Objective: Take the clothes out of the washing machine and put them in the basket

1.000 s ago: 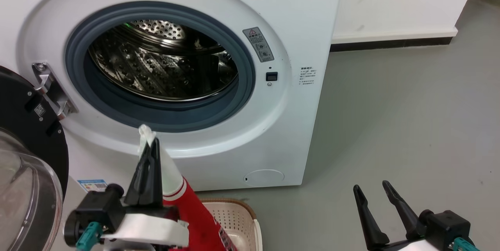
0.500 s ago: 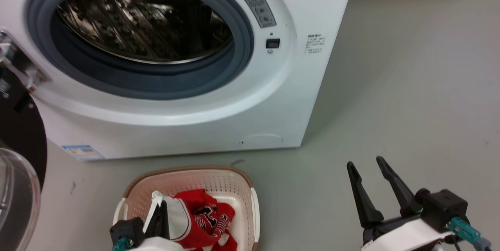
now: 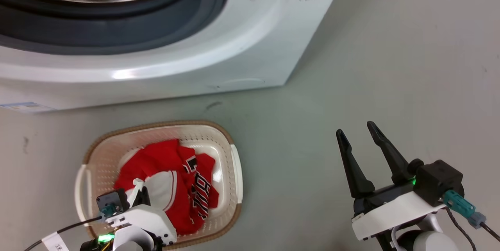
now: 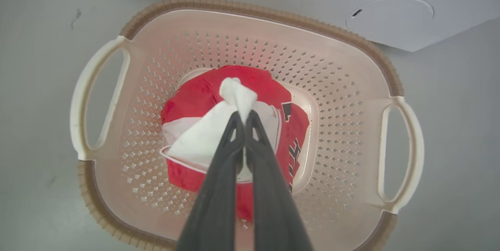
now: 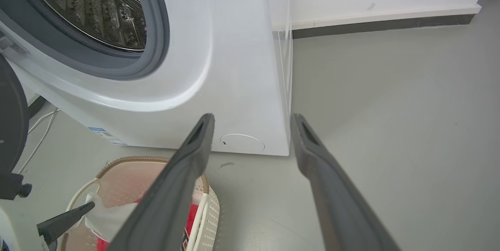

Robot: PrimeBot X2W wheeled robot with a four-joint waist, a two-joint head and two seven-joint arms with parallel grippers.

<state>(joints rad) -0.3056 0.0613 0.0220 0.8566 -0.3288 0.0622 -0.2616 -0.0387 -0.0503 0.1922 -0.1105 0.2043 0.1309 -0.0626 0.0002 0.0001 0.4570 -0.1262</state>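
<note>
A red garment (image 3: pixel 156 157) with white trim and dark lettering lies crumpled in the bottom of the basket (image 3: pixel 156 125) on the floor. My left gripper (image 3: pixel 141 193) hangs over it, shut on a white fold of the garment. In the left wrist view the dark fingers (image 4: pixel 218 176) pinch that white fold (image 4: pixel 238 92) above the red cloth (image 4: pixel 195 94) inside the basket (image 4: pixel 250 8). My right gripper (image 3: pixel 354 128) stands open over bare floor to the right of the basket, holding nothing. The washing machine (image 3: pixel 234 28) stands just behind the basket; its drum (image 5: pixel 90 8) looks bare in the part that shows.
The machine's black-rimmed door (image 5: pixel 11 126) hangs open at the left in the right wrist view. Grey floor (image 3: pixel 390 67) stretches to the right of the machine. A white wall with a dark skirting (image 5: pixel 371 26) runs behind.
The head camera has tilted down from the drum to the basket. My left gripper has come down with the garment, which hung from it before and now rests in the basket. The right gripper stays open.
</note>
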